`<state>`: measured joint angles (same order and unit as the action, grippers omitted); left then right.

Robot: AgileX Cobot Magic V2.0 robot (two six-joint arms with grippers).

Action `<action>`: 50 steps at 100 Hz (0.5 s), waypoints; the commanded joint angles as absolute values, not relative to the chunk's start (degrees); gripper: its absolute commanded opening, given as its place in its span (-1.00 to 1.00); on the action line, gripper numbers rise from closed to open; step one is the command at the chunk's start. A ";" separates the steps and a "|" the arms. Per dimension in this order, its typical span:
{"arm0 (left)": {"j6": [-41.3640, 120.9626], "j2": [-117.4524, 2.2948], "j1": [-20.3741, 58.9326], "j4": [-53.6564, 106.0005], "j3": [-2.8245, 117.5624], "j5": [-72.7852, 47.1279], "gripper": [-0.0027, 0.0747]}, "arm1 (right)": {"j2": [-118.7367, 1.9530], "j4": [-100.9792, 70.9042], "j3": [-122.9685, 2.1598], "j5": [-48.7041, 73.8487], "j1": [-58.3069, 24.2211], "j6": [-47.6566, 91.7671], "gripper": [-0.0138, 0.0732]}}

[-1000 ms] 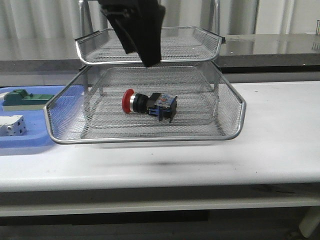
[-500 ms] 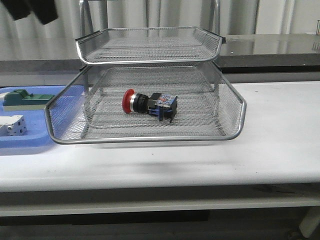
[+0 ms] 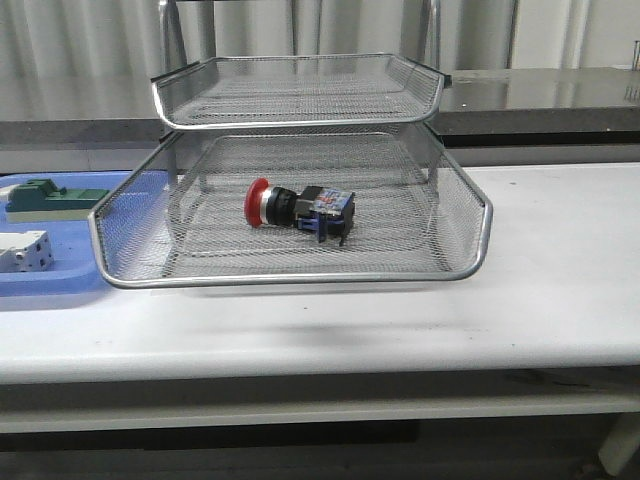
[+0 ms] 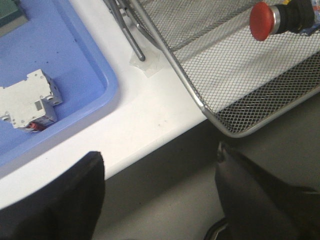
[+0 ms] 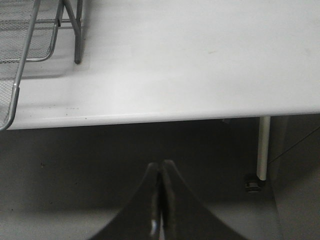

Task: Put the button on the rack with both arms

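The push-button switch [image 3: 296,209] lies on its side in the wire-mesh rack [image 3: 290,278], whose raised rim keeps it from rolling. The left claw [image 4: 160,195] is spread and empty; the right claw [image 5: 160,200] is pressed together, off the worktop [image 5: 200,60].

Plain black tapered fingers [image 4: 260,195] on both arms, matte finish

My workspace is a long white table [image 3: 560,290] with a slightly scuffed top, running across my whole front view. Behind it, from about 9 to 3 o'clock, there's a dark glossy counter [image 3: 560,95] that picks up soft reflections, and above that a pale ribbed wall or curtain [image 3: 90,40], can't tell which. Under the table edge it's all shadow. A white table leg [image 5: 263,150] drops to a grey floor [image 5: 60,190] off at my 4 o'clock.
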<state>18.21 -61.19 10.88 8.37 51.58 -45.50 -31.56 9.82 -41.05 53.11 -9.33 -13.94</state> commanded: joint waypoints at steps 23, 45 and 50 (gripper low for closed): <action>16.33 -41.78 10.75 10.89 34.79 -23.45 0.24 | -31.64 11.11 -42.96 49.93 -9.27 -13.73 -0.85; 14.98 -29.01 10.75 11.91 25.41 -17.18 0.24 | -31.64 11.11 -42.96 49.93 -9.27 -13.73 -0.85; 14.98 -26.61 10.75 11.91 23.45 -16.73 0.24 | -31.64 11.11 -42.96 49.93 -9.27 -13.73 -0.85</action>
